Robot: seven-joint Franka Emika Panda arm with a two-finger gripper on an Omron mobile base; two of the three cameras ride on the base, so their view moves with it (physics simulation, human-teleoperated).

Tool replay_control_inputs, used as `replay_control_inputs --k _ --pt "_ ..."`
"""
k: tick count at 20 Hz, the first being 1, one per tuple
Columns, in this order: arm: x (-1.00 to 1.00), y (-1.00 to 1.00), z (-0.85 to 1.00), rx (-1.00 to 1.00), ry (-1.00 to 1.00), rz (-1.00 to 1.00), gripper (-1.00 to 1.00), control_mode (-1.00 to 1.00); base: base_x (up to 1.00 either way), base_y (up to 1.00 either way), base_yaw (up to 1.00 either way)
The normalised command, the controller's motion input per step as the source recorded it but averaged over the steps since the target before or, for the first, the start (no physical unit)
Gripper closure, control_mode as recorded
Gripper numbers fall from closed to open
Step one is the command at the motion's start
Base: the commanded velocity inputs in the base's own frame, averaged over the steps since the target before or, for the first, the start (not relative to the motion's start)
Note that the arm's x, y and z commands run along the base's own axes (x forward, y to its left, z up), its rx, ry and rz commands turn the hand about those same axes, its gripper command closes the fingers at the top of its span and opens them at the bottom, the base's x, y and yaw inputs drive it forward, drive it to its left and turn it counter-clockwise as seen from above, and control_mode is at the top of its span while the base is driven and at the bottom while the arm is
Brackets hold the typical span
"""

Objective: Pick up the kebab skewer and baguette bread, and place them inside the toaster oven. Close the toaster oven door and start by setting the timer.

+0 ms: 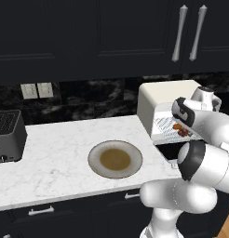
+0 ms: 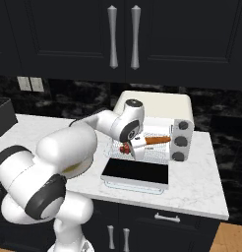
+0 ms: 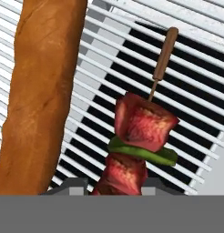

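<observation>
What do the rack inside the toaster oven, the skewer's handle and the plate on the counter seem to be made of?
Wire rack: probably metal, pale and smooth, judging by its thin parallel bars.
Kebab skewer handle: looks like wood, matte brown and rounded at the end.
Plate: likely glazed ceramic, with a grey speckled rim and brown well.
All is rendered, so these are guesses from looks.

No readable text or labels, seemingly, anywhere
</observation>
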Motion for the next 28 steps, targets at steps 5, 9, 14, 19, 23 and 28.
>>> replay_control_inputs --k 5,9,14,19,23,28 --pt "0.07 -0.02 -0.23 0.0 0.0 0.0 1.0 -1.0 0.0 0.0 0.0" --pt "0.06 0.0 -0.11 0.0 0.0 0.0 1.0 -1.0 0.0 0.0 0.0" --pt "-0.15 0.0 -0.18 0.0 -0.01 0.0 -1.0 -1.0 0.0 0.0 0.0" --pt "-0.14 0.0 -0.01 0.0 -0.07 0.0 -1.0 -1.0 0.0 0.0 0.0" --pt "-0.06 0.0 0.0 0.0 -0.09 0.0 -1.0 -1.0 0.0 0.0 0.0" --pt "-0.07 0.0 0.34 0.0 -0.12 0.0 -1.0 -1.0 0.0 0.0 0.0"
